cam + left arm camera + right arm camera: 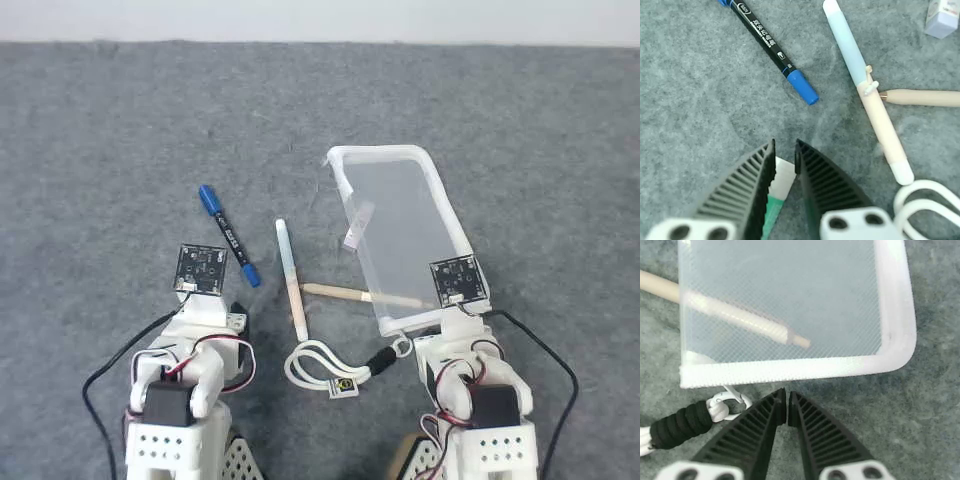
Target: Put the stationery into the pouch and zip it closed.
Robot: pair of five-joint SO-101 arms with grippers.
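Note:
A translucent white pouch point(400, 230) lies right of centre. A beige pen point(345, 293) reaches under its long left side, its far end showing through the mesh point(740, 320). A blue-capped black marker point(228, 235) and a pale blue and cream pen point(291, 278) lie on the carpet left of the pouch. My left gripper point(785, 147) hovers just short of the marker's blue cap point(802, 87), open by a narrow gap. My right gripper point(787, 407) is shut and holds nothing, its tips at the pouch's near short edge point(790, 371).
A white cord loop point(315, 362) with a black sleeve point(680, 422) and a ring point(727, 402) hangs off the pouch's near corner. A small white block point(942, 17) sits by the pouch's long side. A white and green piece point(780, 185) lies under the left fingers. Grey carpet covers the table.

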